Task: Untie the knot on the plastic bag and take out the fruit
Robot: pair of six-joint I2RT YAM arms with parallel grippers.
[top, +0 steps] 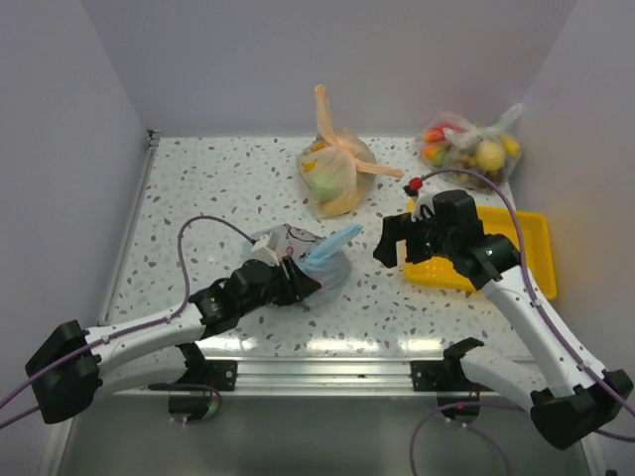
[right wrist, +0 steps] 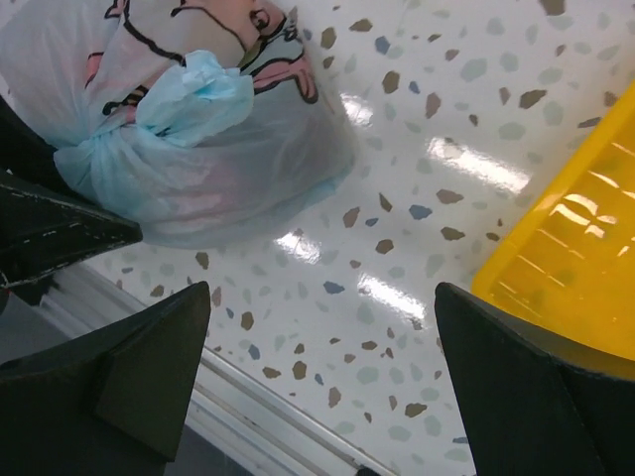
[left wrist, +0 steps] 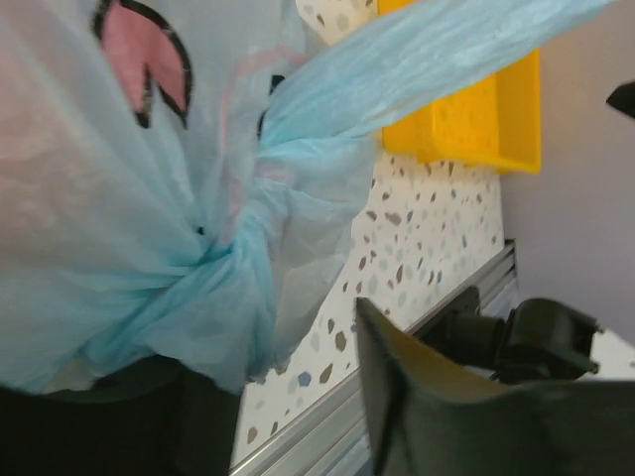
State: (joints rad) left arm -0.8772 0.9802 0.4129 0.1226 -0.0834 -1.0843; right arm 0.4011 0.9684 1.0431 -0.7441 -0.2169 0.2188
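Left gripper (top: 296, 281) jaws parted, knot (left wrist: 233, 253) of plastic bag (right wrist: 268, 139) between them, near left. Right gripper (right wrist: 322, 290) wide open, empty, beside yellow tray (top: 531, 238), right.

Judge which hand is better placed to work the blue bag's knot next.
Left, probably: the left hand is at the knot of the plastic bag, while the right hand hovers open, empty, over by the yellow tray.

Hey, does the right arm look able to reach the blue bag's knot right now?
Probably yes. The right tool hangs open beside the blue bag, only bare table between, and the knot faces it. The left tool is at the bag's other side.
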